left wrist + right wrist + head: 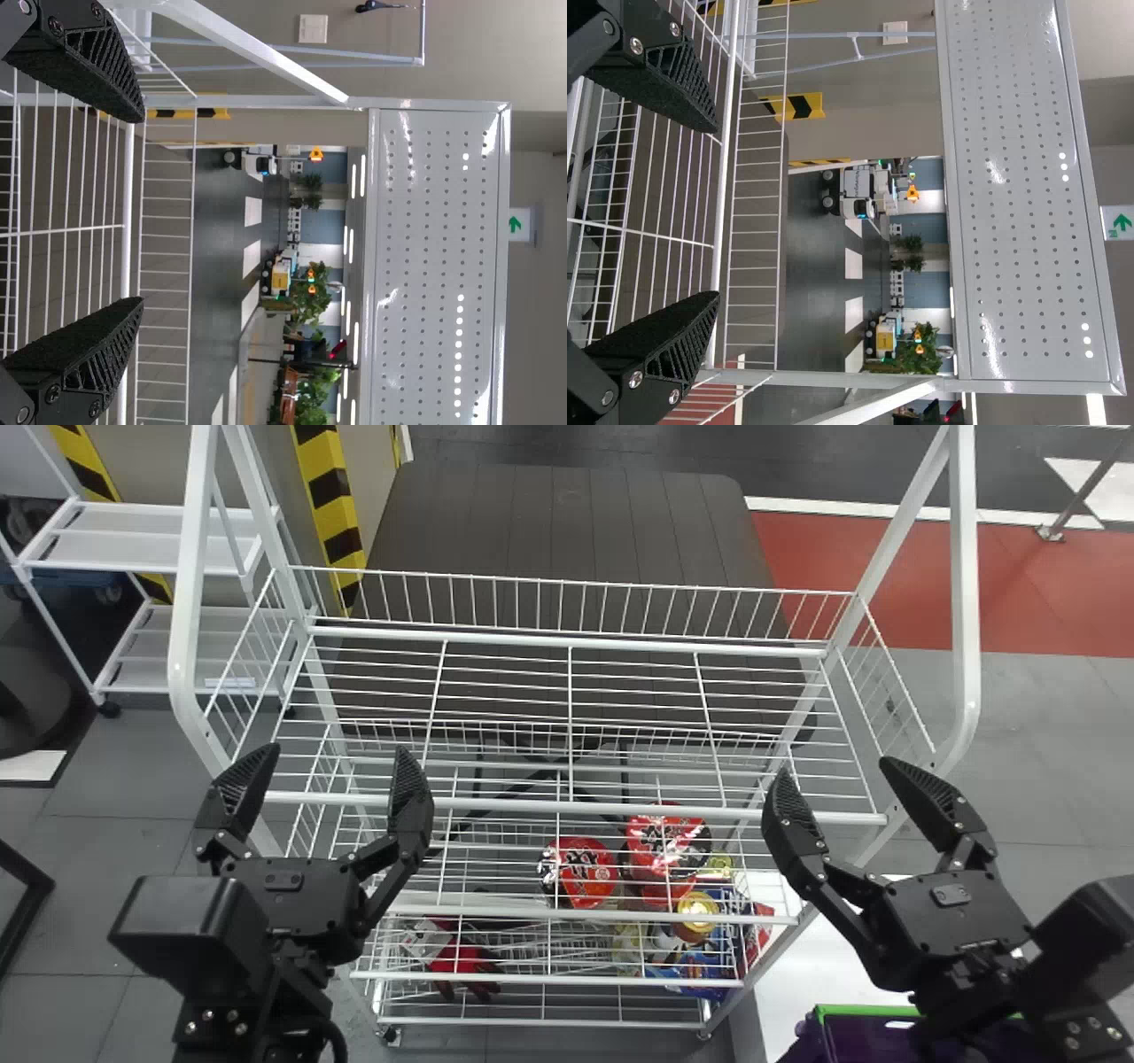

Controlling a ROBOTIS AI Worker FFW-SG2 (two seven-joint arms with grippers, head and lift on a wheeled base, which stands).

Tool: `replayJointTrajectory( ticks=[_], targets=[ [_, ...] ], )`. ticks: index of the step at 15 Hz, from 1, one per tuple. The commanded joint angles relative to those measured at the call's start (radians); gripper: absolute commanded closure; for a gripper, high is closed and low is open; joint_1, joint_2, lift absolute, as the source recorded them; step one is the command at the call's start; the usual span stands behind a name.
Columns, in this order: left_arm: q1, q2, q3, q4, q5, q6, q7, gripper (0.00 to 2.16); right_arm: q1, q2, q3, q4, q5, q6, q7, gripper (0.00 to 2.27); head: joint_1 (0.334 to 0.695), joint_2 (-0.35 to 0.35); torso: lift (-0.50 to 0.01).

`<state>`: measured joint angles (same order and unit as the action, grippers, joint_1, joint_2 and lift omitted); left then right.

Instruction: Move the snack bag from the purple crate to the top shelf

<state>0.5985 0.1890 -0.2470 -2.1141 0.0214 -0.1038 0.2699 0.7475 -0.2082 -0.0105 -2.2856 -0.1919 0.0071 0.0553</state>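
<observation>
The snack bag is yet to be picked up.
The left end effector [335, 753] is held wide and empty near the top shelf [567, 640], maybe to wait. Red packs [578, 872] are kept below. The right end effector [834, 769] is spread wide and empty, maybe for the grab. The bag is likely kept in the purple crate [868, 1010], but this cannot be told.

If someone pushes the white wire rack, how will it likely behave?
The rack might roll, given the caster at its foot. Its open wire build suggests modest weight for its size. A jolt could shift the red packages inside.
</observation>
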Motion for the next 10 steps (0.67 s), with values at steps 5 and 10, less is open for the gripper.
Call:
replayJointTrajectory(
  ticks=[5, 10],
  targets=[
    [0.007, 0.004, -0.005, -0.003, -0.001, -0.001, 0.008, 0.08, 0.01, 0.001, -0.003, 0.0, -0.001, -0.02, 0.005, 0.16, 0.695, -0.075, -0.001],
    [0.023, 0.007, -0.005, -0.017, -0.004, -0.01, 0.008, 0.08, 0.026, 0.001, -0.003, -0.002, -0.001, -0.048, 0.006, 0.16, 0.695, -0.075, -0.001]
  ],
)
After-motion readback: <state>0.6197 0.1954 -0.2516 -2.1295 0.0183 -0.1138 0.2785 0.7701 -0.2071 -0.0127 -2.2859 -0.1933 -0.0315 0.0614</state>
